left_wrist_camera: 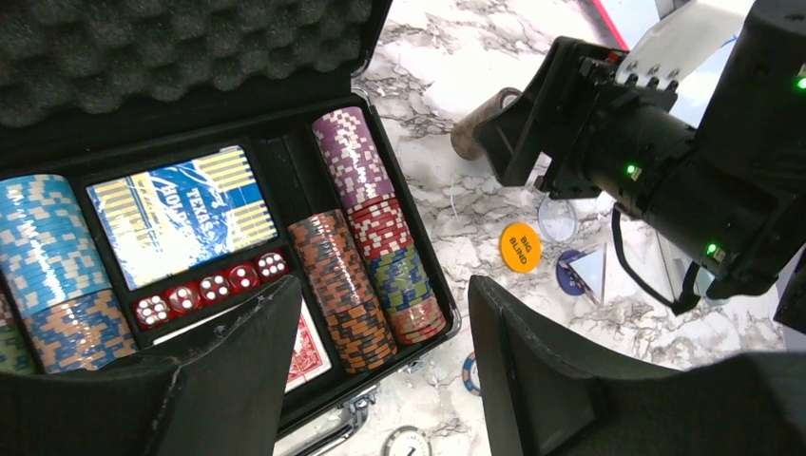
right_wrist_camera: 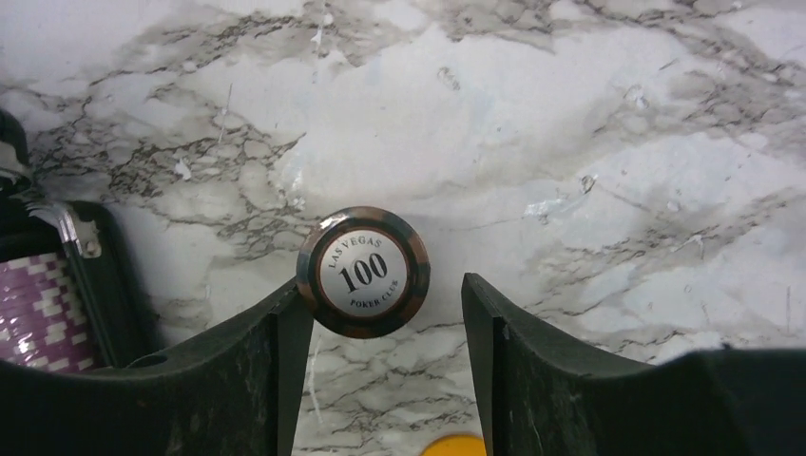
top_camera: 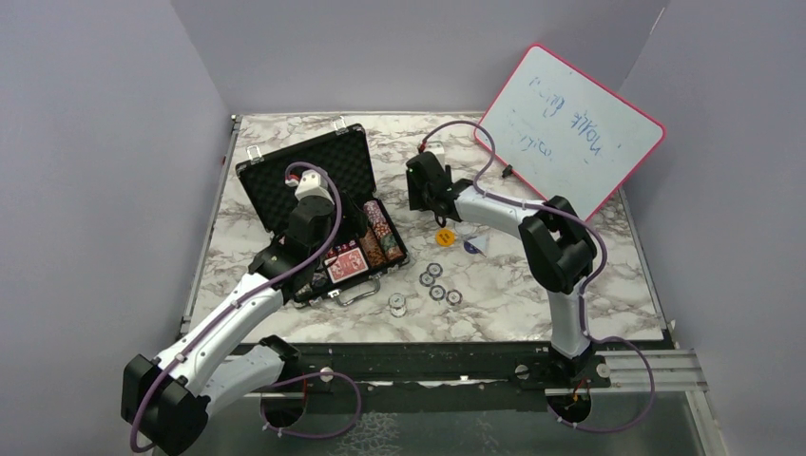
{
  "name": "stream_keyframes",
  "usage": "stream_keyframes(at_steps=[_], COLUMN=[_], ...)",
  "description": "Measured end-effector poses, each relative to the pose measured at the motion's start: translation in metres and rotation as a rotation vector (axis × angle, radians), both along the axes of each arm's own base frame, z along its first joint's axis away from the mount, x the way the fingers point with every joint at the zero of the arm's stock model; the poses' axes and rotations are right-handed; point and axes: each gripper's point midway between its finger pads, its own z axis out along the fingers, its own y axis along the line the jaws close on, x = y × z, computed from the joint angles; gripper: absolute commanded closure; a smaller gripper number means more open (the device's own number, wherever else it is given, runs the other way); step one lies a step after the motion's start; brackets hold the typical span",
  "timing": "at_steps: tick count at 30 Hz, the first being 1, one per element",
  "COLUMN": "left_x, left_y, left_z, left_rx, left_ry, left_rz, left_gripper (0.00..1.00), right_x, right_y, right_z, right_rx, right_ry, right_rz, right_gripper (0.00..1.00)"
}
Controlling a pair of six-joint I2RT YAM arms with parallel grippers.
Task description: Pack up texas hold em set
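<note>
Top external view first: the briefcase [top_camera: 328, 157] sits open on the left half of the bench [top_camera: 532, 285], lid up, and most of the set looks packed (rows of poker chips [top_camera: 382, 233] along its right side, the red-backed deck [top_camera: 347, 264] near the front). Not done though, I'd say. The orange button [top_camera: 445, 237] is out on the marble just right of the case, and a handful of loose chips [top_camera: 437, 293] lie scattered nearer the arms. The lid has to close after all that. The pink-framed whiteboard [top_camera: 570, 128] leans at the back right, not part of this.

Left wrist view: the left tool [left_wrist_camera: 380, 285] hangs over the front of the case with its fingers [left_wrist_camera: 219, 380] wide apart and nothing between them. Below it you can see the chip rows, a line of red dice [left_wrist_camera: 214, 288] and a blue Texas hold'em pack [left_wrist_camera: 176, 214], all seated in their slots. The button reads BIG BLIND from here.

Right wrist view: the right tool [right_wrist_camera: 382, 283] is down at the bench, straddling a brown 100 chip [right_wrist_camera: 363, 273] beside the case's corner. Its fingers are apart; one touches the chip's rim and the other stands just off it, so it's not pinched yet (could be a short stack, can't tell). My guess is this one goes in next.
</note>
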Motion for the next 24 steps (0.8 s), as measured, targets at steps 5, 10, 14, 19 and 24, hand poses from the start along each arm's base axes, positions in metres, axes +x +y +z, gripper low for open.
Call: stream_keyframes(at_steps=[5,10,14,19,24], left_x=[0.004,0.008,0.012,0.011,0.008], left_y=[-0.006,-0.010,-0.014,-0.025,-0.034], left_z=[-0.007,-0.008,-0.005,0.002,-0.001], left_rx=[-0.006,-0.003,0.011,0.041,0.119], left_ry=[0.018,0.008,-0.018,-0.071,-0.103], left_rz=[-0.010,-0.026,-0.054,-0.155,-0.284], left_gripper=[0.33,0.32,0.31,0.20,0.07], right_x=[0.011,0.015,0.013,-0.015,-0.057], right_y=[0.000,0.004,0.010,0.008,0.012], right_z=[0.001,0.002,0.002,0.012,0.064], right_rx=[0.001,0.000,0.005,0.042,0.163], right_ry=[-0.018,-0.034,-0.039,0.007,0.017], right_rz=[0.032,0.096,0.151,0.225,0.354], right_gripper=[0.57,0.70,0.73,0.73,0.73])
